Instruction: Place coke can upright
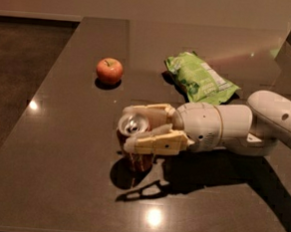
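Observation:
The coke can leans to the left on the dark table, a red-orange can with its silver pull-tab top facing up. My gripper reaches in from the right with its cream fingers on either side of the can's upper half, wide open. The can's bottom rests on or just above the tabletop; its shadow lies right beneath it. The white arm stretches off to the right.
A round red apple sits on the table to the far left of the can. A green chip bag lies behind the arm at the right. The table's left edge runs diagonally beside a dark floor.

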Robot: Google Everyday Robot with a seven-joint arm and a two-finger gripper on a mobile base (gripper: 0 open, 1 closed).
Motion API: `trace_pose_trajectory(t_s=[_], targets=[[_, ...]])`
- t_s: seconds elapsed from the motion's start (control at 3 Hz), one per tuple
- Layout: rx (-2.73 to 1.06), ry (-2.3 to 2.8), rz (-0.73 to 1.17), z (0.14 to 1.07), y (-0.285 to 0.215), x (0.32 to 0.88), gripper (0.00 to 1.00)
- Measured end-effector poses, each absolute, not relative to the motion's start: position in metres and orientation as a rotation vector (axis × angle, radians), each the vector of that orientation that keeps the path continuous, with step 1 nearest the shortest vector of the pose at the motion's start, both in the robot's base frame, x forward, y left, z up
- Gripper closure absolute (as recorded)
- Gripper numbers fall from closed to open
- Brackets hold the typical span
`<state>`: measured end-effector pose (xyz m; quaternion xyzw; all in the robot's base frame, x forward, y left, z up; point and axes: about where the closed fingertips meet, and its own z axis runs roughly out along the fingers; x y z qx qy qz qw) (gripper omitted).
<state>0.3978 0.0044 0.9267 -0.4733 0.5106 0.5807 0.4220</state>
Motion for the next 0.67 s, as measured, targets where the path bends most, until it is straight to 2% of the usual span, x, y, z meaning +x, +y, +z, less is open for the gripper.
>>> trace_pose_trajectory(t_s=[0.33, 0.67], targets=[[-1.188, 1.277, 1.454, 0.9274, 0.0055, 0.3973, 0.0], [-1.189, 1.277, 1.454, 0.9274, 0.0056, 0.3972, 0.0]])
